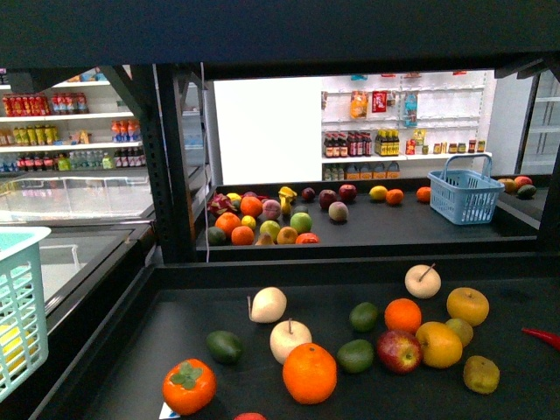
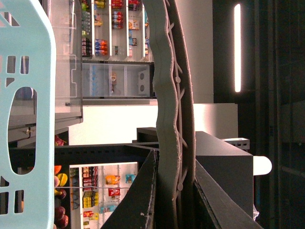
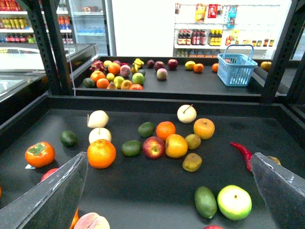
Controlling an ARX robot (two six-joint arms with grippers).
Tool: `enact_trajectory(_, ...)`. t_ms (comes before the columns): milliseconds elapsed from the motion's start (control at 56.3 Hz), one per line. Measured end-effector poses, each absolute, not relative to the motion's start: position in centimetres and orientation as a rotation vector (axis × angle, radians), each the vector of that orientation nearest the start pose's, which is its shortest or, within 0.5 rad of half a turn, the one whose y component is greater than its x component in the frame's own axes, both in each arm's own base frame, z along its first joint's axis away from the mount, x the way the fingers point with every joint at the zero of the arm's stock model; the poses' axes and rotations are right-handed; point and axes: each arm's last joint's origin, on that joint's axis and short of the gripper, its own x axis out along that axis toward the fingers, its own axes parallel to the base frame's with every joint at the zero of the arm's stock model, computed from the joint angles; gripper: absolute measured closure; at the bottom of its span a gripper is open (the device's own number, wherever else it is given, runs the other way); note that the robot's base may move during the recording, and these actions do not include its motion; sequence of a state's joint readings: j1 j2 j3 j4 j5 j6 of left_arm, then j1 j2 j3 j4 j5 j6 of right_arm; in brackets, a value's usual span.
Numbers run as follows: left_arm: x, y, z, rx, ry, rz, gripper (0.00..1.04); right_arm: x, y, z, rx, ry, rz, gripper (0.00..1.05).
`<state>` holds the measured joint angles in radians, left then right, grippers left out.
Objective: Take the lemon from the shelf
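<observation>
**Front view.** Black metal-framed tiered display shelf (image 1: 350, 267) with flat dark trays. The near tray carries loose fruit. The bright yellow, smooth-skinned oval lemon (image 1: 438, 344) lies toward its right side, touching a red apple (image 1: 399, 351) and just in front of a round orange (image 1: 402, 315). A pale turquoise plastic basket (image 1: 19, 306) stands at the left edge. Neither arm is in view.

**Left wrist view.** Shows the side wall of the pale turquoise basket (image 2: 28, 119) and a grey ribbed curved piece (image 2: 169, 109), probably part of the left gripper. The jaw state cannot be told from this. The lemon is not shown here.

**Right wrist view.** The right gripper (image 3: 169, 155) has dark fingers (image 3: 47, 200) spread wide at either side of the frame and holds nothing. It hangs above the near edge of the tray (image 3: 143, 102). The lemon (image 3: 176, 145) lies ahead of it, about midway between the fingers and apart from them.

**Progress.** The lemon rests untouched on the shelf. The approach, closing and lift all appear to remain.

**View differences.** Only the right wrist view shows the open jaws and how they line up with the lemon. Only the front view shows the basket and the lemon together.
</observation>
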<state>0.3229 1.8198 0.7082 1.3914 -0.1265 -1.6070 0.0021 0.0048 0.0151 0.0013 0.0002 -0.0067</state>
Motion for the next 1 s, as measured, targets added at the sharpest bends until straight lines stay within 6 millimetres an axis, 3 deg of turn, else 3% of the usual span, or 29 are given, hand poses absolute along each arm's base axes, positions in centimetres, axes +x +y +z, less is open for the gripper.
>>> enact_trajectory(355, 32.1, 11.2, 19.3, -1.538, -0.572, 0.118, 0.92, 9.7, 0.0, 16.8, -0.007, -0.012, 0.002, 0.02)
enact_trajectory(569, 32.1, 12.2, 19.5, -1.52, -0.593, 0.13, 0.52, 9.7, 0.0, 16.8, -0.007, -0.012, 0.002, 0.02)
enact_trajectory(693, 32.2, 16.6, 20.9, -1.405, -0.679, 0.209, 0.23, 9.7, 0.0, 16.8, -0.007, -0.011, 0.002, 0.02)
enact_trajectory(764, 31.7, 17.3, 21.3, -1.382, -0.678, 0.255, 0.08, 9.7, 0.0, 16.8, -0.004, -0.011, 0.003, 0.02)
enact_trajectory(995, 30.2, 16.4, 22.8, -1.368, -0.542, 0.283, 0.08, 9.7, 0.0, 16.8, -0.004, -0.011, 0.002, 0.02)
